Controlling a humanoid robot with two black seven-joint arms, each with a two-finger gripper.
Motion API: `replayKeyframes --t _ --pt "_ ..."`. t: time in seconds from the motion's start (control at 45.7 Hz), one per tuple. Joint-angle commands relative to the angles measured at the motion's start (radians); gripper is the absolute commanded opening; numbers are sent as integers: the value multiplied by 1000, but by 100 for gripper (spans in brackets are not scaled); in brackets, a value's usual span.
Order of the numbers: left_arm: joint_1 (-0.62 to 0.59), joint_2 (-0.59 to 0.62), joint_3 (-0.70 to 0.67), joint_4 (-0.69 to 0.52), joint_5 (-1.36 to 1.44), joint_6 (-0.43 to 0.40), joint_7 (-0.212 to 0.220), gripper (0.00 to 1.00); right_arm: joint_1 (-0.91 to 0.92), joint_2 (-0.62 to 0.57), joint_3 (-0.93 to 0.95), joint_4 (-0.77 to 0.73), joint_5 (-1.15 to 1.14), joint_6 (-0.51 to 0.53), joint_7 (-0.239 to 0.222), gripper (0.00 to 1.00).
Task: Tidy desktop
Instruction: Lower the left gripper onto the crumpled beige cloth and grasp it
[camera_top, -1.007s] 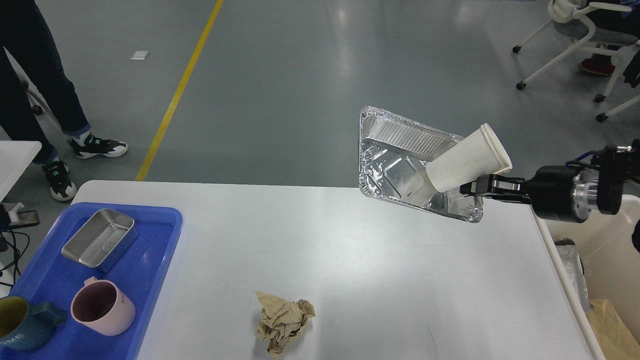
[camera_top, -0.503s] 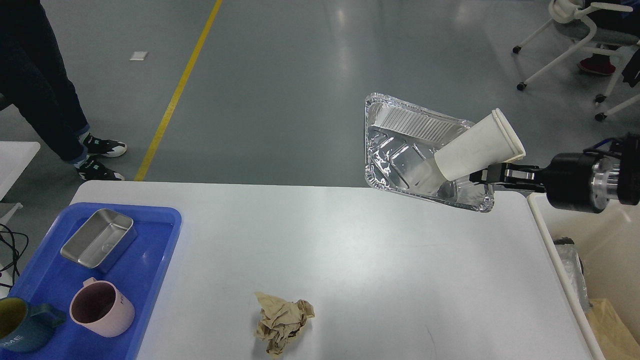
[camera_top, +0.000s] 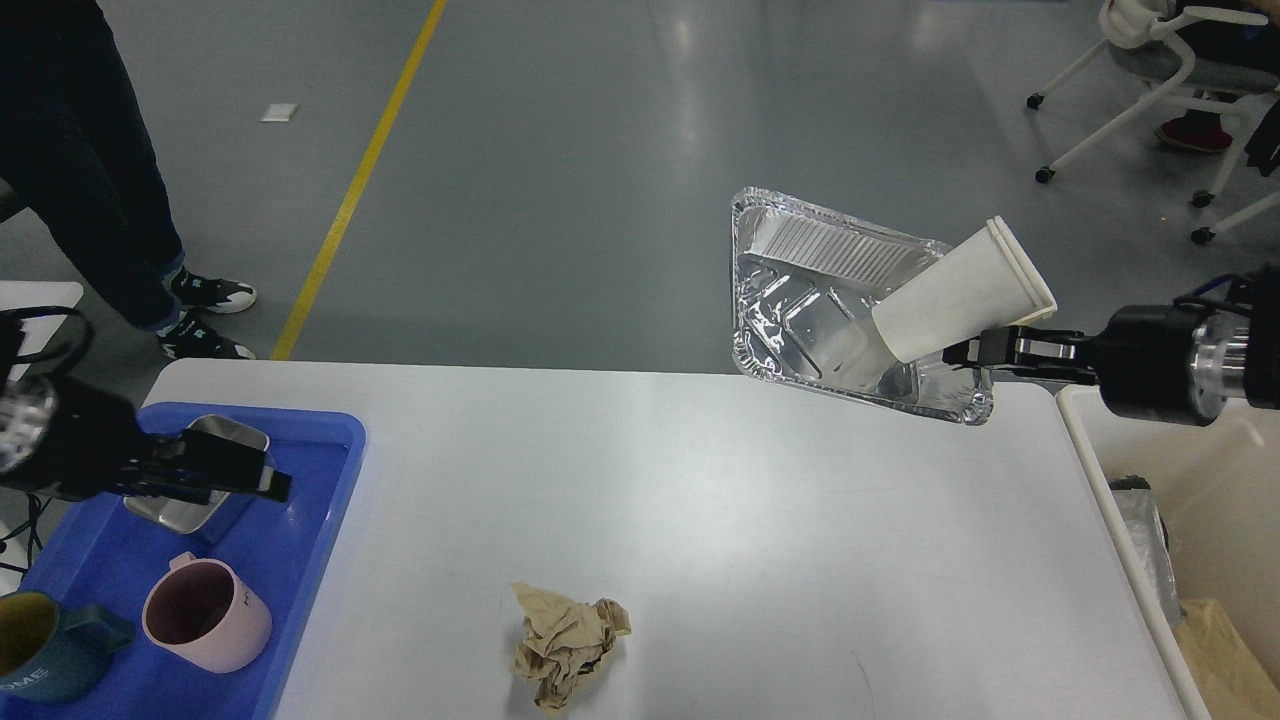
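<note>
The white desktop (camera_top: 700, 520) fills the lower view. My right gripper (camera_top: 958, 354) is shut on the near edge of a foil tray (camera_top: 800, 300) and holds it tilted in the air over the desktop's far right corner. A white paper cup (camera_top: 960, 295) lies inside the tray, leaning on the gripper side. A crumpled brown paper ball (camera_top: 565, 642) lies on the desktop near the front. My left gripper (camera_top: 262, 478) reaches in from the left over the blue tray (camera_top: 310, 520), with its fingers close together and nothing seen between them.
The blue tray holds a metal pan (camera_top: 225, 440), a pink mug (camera_top: 205, 625) and a dark teal mug (camera_top: 45, 650). A cream-white bin (camera_top: 1200, 500) stands off the right edge. A person (camera_top: 90, 170) stands at the far left; chairs (camera_top: 1160, 80) at the far right.
My left arm has come into view from the left and now hangs over the blue tray. My right gripper raised the foil tray and cup slightly, then stopped.
</note>
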Motion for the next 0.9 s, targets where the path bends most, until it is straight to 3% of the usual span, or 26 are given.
replayKeyframes --t 0.0,0.131,0.263,0.438,0.635,0.876 --pt "10 -174 3 30 1 2 48 97 -1 3 -1 0 0 0 0 0" --pt "12 -338 4 97 0 -28 166 97 -3 0 0 -2 0 0 0 0" --pt "21 -523 6 189 0 -54 218 98 -1 1 2 -2 -2 0 0 0" --pt "20 -614 37 200 0 -63 298 100 -3 0 0 -3 -2 0 0 0" --pt "55 -680 40 233 16 -63 319 100 -1 0 0 -5 -2 0 0 0" --pt "119 -847 47 381 44 -63 321 100 -3 -3 0 -5 -2 2 0 0"
